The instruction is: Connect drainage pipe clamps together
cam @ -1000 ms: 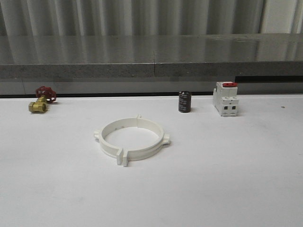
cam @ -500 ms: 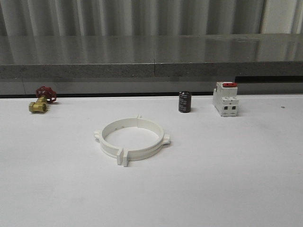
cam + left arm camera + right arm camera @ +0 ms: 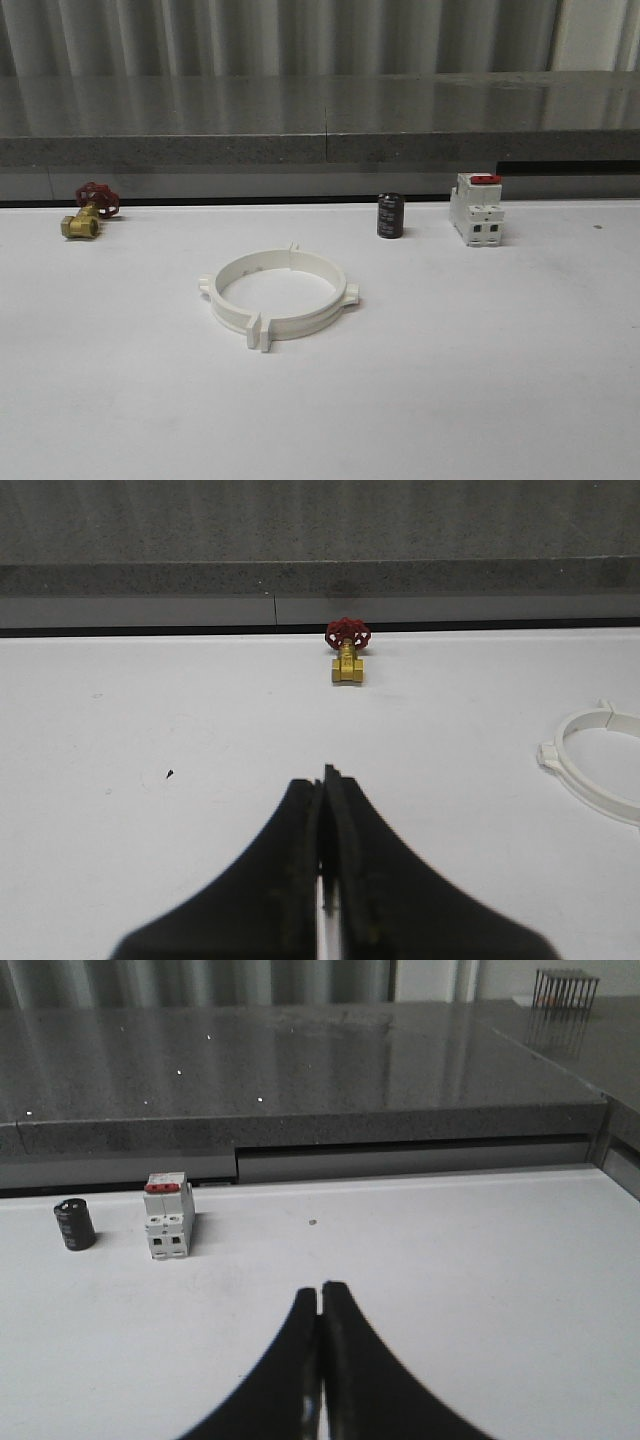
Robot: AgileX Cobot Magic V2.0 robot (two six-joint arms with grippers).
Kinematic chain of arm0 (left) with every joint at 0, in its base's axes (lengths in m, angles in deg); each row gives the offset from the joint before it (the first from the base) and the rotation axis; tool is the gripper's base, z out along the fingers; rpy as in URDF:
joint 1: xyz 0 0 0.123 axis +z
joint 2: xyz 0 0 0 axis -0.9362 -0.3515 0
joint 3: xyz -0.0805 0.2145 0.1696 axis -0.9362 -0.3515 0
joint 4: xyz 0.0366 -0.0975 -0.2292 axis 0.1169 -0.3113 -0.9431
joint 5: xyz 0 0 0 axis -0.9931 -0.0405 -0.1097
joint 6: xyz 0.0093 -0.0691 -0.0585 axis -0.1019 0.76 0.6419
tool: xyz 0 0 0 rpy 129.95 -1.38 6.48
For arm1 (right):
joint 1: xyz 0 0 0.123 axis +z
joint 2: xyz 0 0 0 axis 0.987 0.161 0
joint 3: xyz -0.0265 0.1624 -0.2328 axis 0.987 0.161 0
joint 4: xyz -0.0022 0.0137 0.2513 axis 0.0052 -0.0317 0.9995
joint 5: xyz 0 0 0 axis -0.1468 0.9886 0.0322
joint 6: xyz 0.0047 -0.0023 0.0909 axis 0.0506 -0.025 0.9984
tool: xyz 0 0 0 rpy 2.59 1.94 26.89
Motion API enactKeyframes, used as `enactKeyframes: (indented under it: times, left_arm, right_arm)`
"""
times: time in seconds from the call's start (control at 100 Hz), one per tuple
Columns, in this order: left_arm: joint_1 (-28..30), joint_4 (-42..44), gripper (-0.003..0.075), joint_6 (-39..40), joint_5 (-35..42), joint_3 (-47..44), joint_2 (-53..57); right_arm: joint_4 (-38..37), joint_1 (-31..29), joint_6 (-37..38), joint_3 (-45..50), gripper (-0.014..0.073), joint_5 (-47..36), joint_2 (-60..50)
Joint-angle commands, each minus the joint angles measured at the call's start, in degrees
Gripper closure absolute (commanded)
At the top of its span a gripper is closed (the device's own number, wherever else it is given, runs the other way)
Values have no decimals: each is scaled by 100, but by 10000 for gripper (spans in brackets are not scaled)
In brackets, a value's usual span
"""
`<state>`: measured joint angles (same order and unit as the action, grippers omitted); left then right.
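Seemingly joined already, the clamps (image 3: 275,296) sit mid-frame as a ring; both tools (image 3: 325,855) (image 3: 320,1345) closed, empty; checking remains.

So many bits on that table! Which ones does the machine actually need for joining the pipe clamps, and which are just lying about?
Needed for the job:
- the two white drainage pipe clamps, lying as a ring mid-table

Just lying about:
- the brass valve with its red handwheel
- the black cylinder
- the white switch with a red top
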<state>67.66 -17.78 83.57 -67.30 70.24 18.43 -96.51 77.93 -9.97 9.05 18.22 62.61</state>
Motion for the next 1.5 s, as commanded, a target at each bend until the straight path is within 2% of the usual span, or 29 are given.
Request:
enactKeyframes:
  times: [0.0,0.1,0.18,0.22,1.31,1.4,1.49]
  left_arm:
    - [13,-42,741,58,410,145,-60]
    - [13,-42,741,58,410,145,-49]
    - [13,-42,741,58,410,145,-49]
    - [13,-42,741,58,410,145,-49]
    - [13,28,741,58,381,119,-41]
    - [-13,-149,741,58,731,-107,-41]
    - [-103,-149,741,58,1549,-561,19]
  right_arm:
    - [-55,-36,-3,291,660,-975,-178]
    - [63,-47,-9,741,660,-1599,-179]
    - [224,-47,-9,1288,660,-2603,-179]
    - [251,-47,-9,1219,660,-2254,-180]
    - [261,-41,-9,1221,660,-2217,-178]
    - [261,-41,-9,1221,660,-2217,-178]
    - [261,-41,-9,1221,660,-2217,-178]
